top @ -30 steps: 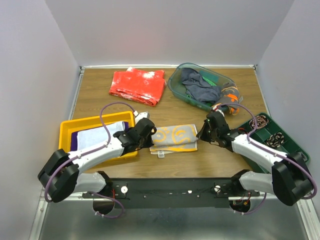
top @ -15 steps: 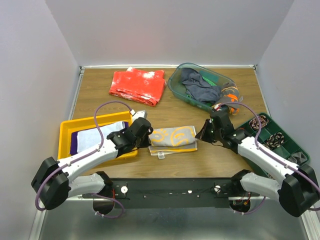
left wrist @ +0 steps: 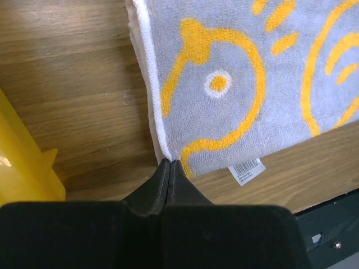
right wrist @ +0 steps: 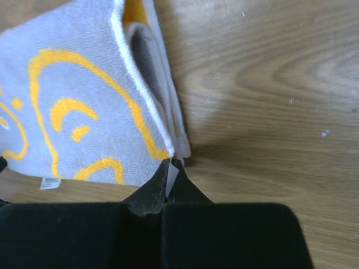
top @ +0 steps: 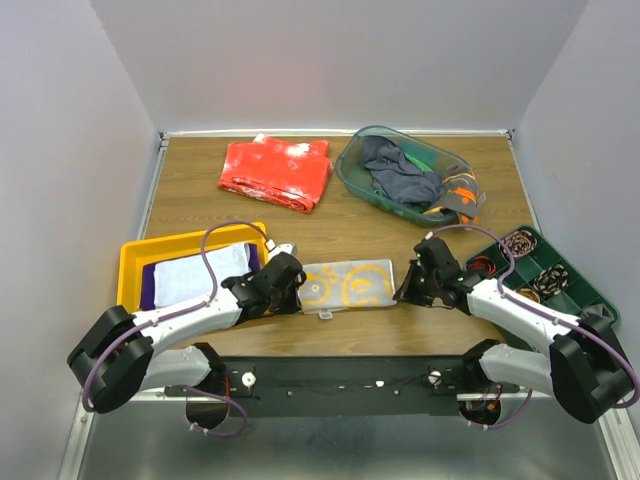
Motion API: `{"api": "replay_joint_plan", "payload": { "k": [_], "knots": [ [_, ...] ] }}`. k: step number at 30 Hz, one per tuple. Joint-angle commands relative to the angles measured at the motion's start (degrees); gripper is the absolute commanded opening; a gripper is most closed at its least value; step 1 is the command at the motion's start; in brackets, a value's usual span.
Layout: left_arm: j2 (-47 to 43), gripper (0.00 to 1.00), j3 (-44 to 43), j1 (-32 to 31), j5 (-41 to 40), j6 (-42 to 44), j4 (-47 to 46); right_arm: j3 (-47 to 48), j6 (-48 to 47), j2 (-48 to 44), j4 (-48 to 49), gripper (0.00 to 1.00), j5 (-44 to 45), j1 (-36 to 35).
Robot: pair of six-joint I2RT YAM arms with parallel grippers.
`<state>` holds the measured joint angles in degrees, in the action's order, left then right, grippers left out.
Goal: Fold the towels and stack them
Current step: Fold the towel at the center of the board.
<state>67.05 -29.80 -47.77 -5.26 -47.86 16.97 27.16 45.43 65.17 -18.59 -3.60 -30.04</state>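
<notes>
Grey terry with yellow circles, the folded towel (top: 348, 285) lies flat on the wooden table (top: 200, 190) between the two arms, just right of the yellow tray (top: 133, 262). The left gripper (left wrist: 169, 166) is pinched tight on its near left corner. The right gripper (right wrist: 170, 168) is clamped on the near right corner, a sliver of white hem between its jaws.

The folded towel (top: 347, 285) is grey with yellow-orange circles and white edging. The tray (top: 130, 272) is yellow; the cloth (top: 277, 172) red, white-speckled
</notes>
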Motion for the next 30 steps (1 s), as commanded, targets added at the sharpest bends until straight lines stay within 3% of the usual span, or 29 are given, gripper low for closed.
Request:
{"api": "replay_joint_plan", "payload": {
  "k": [1,8,16,19,20,22,23,25,26,28,30],
  "knots": [
    [-2.9,0.0,-4.2,-0.3,-0.5,2.2,2.4,5.5,-0.5,-0.9,-3.1,0.02,5.3,-0.2],
    [-5.3,0.0,-9.0,-0.4,1.6,3.5,7.2,10.5,-1.7,-2.9,-8.7,0.01,10.2,-0.3],
    [-0.5,0.0,-2.8,-1.7,3.1,1.1,1.8,4.8,0.6,1.5,-3.3,0.02,9.0,-0.2],
    [-0.1,0.0,-0.3,-1.7,3.0,0.2,0.0,3.0,1.1,0.8,-2.3,0.11,7.6,-0.2],
    [-0.1,0.01,-0.1,-1.7,3.0,0.2,0.2,2.9,1.2,0.3,-2.6,0.21,7.8,-0.2],
    [-0.5,0.21,-0.6,-1.7,2.5,0.5,0.9,3.1,0.8,-1.2,-2.9,0.35,7.8,-0.2],
    [-0.9,0.31,-1.0,-1.7,2.4,0.7,1.6,3.4,0.5,-1.4,-3.2,0.47,8.1,-0.2],
    [-3.1,0.44,-2.6,-1.7,1.4,0.8,2.6,5.3,-0.4,-2.1,-4.3,0.59,8.9,-0.2],
    [-3.8,0.56,-3.2,-1.7,0.0,0.7,3.3,5.9,-0.9,-2.1,-4.1,0.66,8.8,-0.1],
    [-4.5,0.64,-5.2,-1.7,-2.3,0.9,5.2,6.6,-2.3,-1.7,-1.5,0.69,8.0,-0.1],
    [-3.1,0.66,-6.8,-1.4,-4.2,1.0,5.7,6.3,-3.6,-0.6,2.7,0.7,7.4,-0.3]
  ]
}}
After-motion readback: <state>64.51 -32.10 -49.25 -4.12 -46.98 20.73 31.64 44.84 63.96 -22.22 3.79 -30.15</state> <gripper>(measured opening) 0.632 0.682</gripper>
